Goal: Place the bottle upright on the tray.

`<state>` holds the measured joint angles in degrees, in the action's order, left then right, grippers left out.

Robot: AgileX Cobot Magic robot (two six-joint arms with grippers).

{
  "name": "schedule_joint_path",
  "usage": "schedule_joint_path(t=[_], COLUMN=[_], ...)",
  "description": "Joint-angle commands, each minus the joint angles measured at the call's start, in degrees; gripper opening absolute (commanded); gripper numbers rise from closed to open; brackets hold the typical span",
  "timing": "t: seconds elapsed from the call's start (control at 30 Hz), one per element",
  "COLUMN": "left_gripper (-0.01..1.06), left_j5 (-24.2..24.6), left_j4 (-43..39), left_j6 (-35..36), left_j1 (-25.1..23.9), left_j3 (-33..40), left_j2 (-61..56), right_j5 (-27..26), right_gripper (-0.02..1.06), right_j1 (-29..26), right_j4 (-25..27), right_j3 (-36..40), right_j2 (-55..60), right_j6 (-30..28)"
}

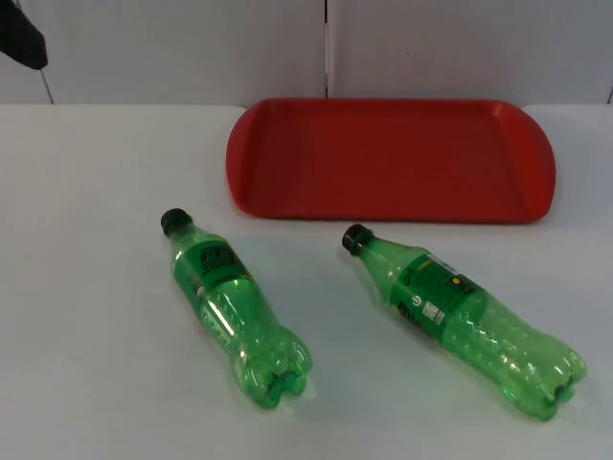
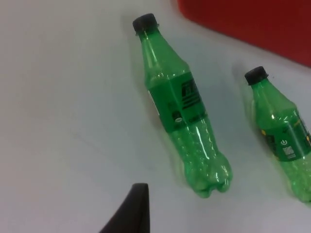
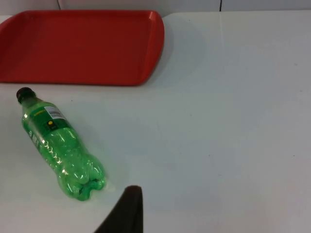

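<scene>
Two green plastic bottles with black caps lie on their sides on the white table. The left bottle point(image 1: 235, 311) point(image 2: 180, 107) and the right bottle point(image 1: 460, 316) point(image 2: 284, 136) point(image 3: 56, 143) both point their caps toward the red tray point(image 1: 393, 158) point(image 2: 252, 19) point(image 3: 82, 46), which is empty at the back. My left gripper point(image 2: 131, 213) hangs above the table, apart from the left bottle's base. My right gripper point(image 3: 126, 211) hangs above bare table beside the right bottle's base. Neither touches a bottle.
A piece of the left arm point(image 1: 24, 38) shows at the back left, in front of the grey partition wall point(image 1: 192, 48). White table surface surrounds both bottles, with a gap of table between their caps and the tray's front rim.
</scene>
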<state>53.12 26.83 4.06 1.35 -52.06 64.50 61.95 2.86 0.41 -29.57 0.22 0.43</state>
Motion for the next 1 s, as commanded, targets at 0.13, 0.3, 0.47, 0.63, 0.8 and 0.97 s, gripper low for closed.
schedule_joint_path(t=[0.13, 0.3, 0.47, 0.63, 0.8, 0.97], left_gripper=[1.05, 1.05, 1.05, 1.05, 1.05, 1.05], left_j5=[-1.9, -1.7, -1.6, -0.9, -1.0, -4.6], left_j4=[-10.3, -17.1, -18.1, -25.0, -27.7, -26.4], left_j6=[14.0, 23.8, 27.9, 34.6, 40.2, 42.0], left_j1=[7.7, 13.5, 17.8, 22.3, 23.9, 25.3], left_j3=[-2.3, -5.0, -9.7, -14.8, -17.1, -17.1], left_j2=[5.3, 11.3, 18.1, 24.4, 30.7, 35.4], right_j5=[-0.2, -0.2, -0.2, -0.2, -0.2, -0.2], right_gripper=[1.05, 1.05, 1.05, 1.05, 1.05, 1.05], right_j1=[-0.2, -0.2, -0.2, -0.2, -0.2, -0.2], right_j4=[0.3, 0.3, 0.3, 0.3, 0.3, 0.3], right_j3=[0.1, 0.1, 0.1, 0.1, 0.1, 0.1], right_j2=[-0.2, -0.2, -0.2, -0.2, -0.2, -0.2], right_j6=[0.3, 0.3, 0.3, 0.3, 0.3, 0.3])
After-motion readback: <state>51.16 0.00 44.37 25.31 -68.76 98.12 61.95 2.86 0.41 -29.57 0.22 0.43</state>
